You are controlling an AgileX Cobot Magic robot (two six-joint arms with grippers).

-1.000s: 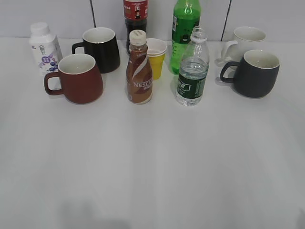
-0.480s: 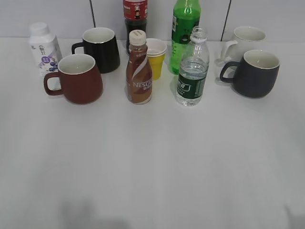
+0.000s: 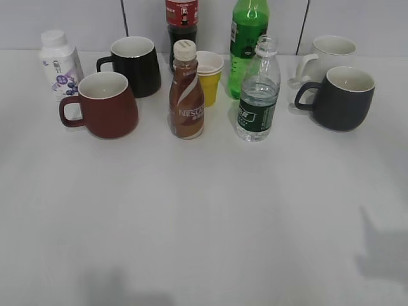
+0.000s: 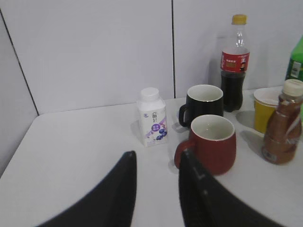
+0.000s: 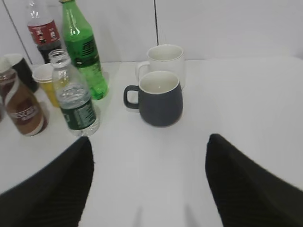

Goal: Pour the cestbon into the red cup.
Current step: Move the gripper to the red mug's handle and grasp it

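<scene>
The cestbon (image 3: 257, 92), a clear ribbed bottle with a dark green label and no cap, stands upright right of centre; it also shows in the right wrist view (image 5: 75, 97). The red cup (image 3: 105, 105) stands at the left with its handle to the left; it also shows in the left wrist view (image 4: 211, 144). Neither gripper shows in the exterior view. My left gripper (image 4: 156, 158) is open and empty, short of the red cup. My right gripper (image 5: 149, 142) is wide open and empty, short of the cestbon.
A brown Nescafe bottle (image 3: 186, 92), a yellow paper cup (image 3: 209, 76), a black mug (image 3: 135, 65), a green bottle (image 3: 247, 38) and a cola bottle (image 3: 181, 22) crowd the back. A white milk bottle (image 3: 58, 62) stands far left. A dark grey mug (image 3: 341, 99) and a white mug (image 3: 328, 54) stand right.
A shadow has moved onto the table at the lower right of the exterior view. The objects have not moved.
</scene>
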